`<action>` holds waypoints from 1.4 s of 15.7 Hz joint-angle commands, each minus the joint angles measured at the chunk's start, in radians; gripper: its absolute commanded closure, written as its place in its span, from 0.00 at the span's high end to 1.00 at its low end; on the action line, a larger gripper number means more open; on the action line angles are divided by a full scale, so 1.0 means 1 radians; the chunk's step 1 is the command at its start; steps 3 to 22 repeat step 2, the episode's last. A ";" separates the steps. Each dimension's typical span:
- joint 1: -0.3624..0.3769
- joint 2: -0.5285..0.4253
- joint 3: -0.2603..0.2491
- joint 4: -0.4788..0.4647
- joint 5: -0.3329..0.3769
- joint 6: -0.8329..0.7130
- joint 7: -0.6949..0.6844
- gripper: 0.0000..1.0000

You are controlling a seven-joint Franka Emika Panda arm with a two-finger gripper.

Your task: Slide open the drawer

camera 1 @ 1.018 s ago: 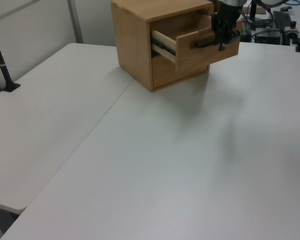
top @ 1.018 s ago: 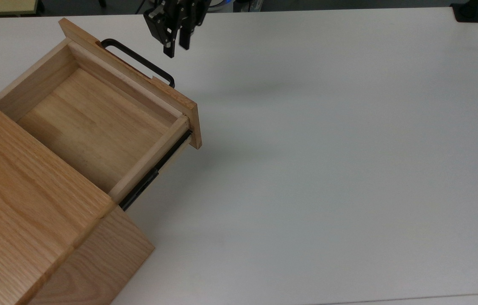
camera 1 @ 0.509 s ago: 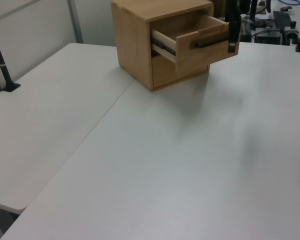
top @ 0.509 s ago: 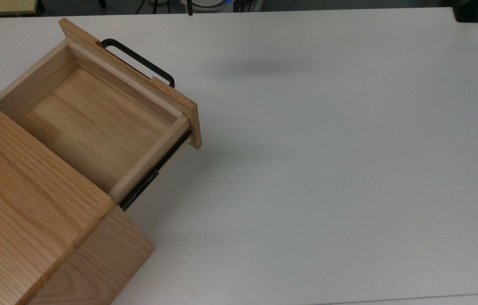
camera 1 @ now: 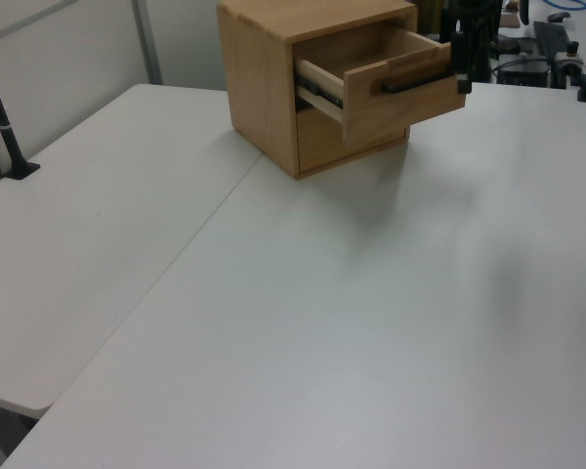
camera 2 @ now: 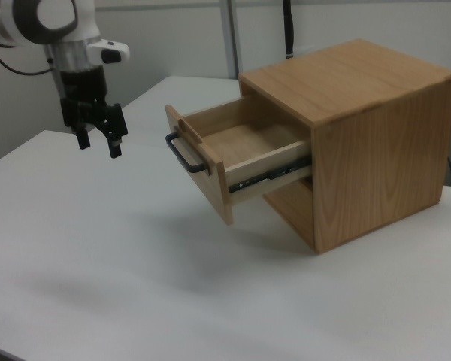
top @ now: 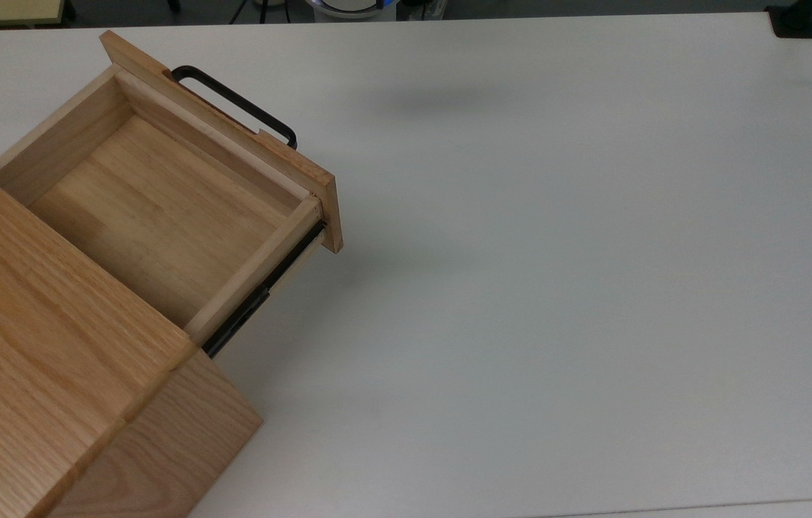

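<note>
The drawer [top: 161,208] is found pulled well out of the oak cabinet [camera 2: 368,120], its empty box open to the top view and a black side rail [top: 262,291] exposed. Compared with a second ago, the gripper [camera 2: 96,141] has been taken away from the black bar handle [top: 237,104] and lifted clear; in the right view it hangs above the counter [top: 557,273], apart from the handle on the right view's left. The fingers [camera 2: 114,144] are seen spread apart and hold nothing. The drawer itself has not been shifted during this withdrawal. From this it is judged that the sliding is done and the arm is being retracted. Little else is seen on the counter; a black clamp post [camera 1: 5,132] is fixed at its edge on the left view's left. Nothing is seen standing in the way of the drawer front.
</note>
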 commanded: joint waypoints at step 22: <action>-0.024 0.029 0.000 0.050 0.020 -0.027 -0.063 1.00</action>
